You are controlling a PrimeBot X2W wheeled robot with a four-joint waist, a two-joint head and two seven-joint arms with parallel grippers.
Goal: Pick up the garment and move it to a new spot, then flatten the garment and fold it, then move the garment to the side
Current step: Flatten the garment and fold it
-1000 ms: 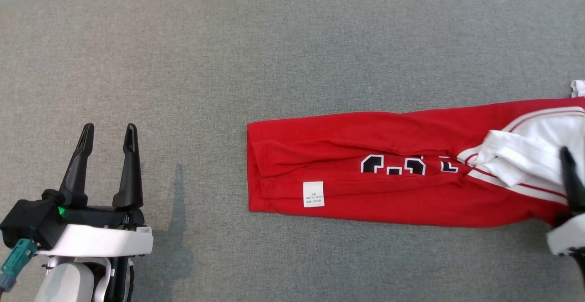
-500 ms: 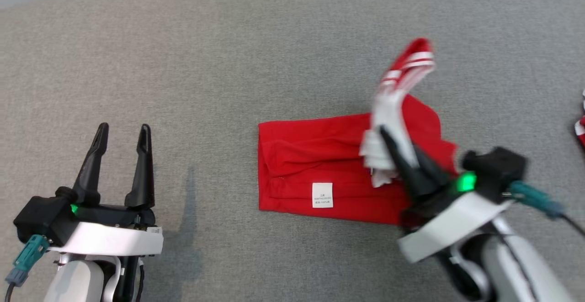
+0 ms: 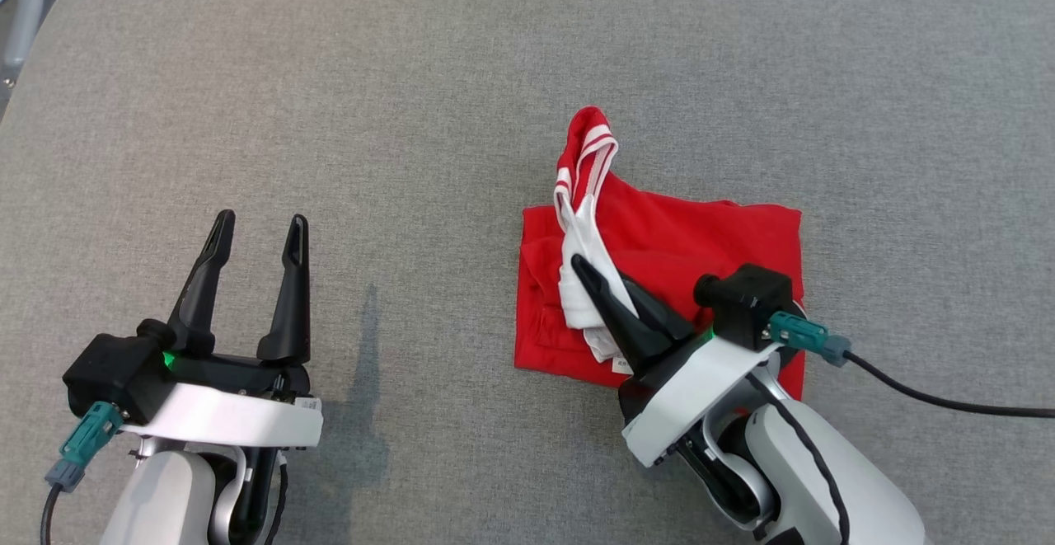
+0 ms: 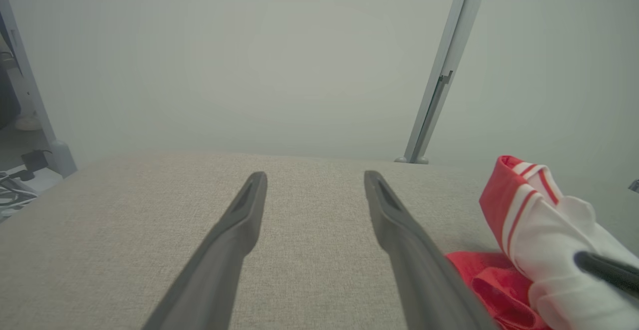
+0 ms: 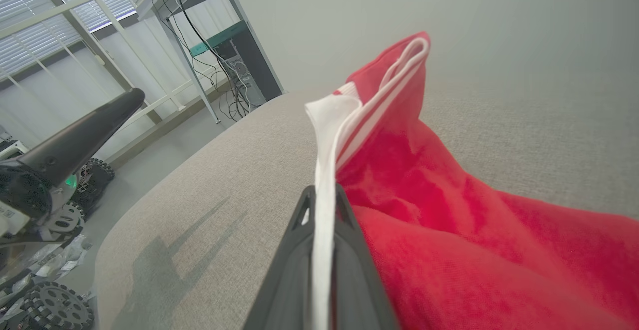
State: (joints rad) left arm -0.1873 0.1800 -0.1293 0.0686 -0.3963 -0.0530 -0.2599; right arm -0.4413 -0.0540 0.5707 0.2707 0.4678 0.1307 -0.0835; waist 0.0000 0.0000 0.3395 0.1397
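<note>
Pinching the white-striped edge of the garment [image 3: 700, 240], the clenched right gripper [image 3: 589, 273] holds that end raised, apparently to fold it over the red body lying right of the middle of the table [image 3: 412, 75]; the left gripper [image 3: 260, 223] hovers released toward the table's left.

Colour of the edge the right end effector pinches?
White garment edge, red stripes; right wrist view.
</note>
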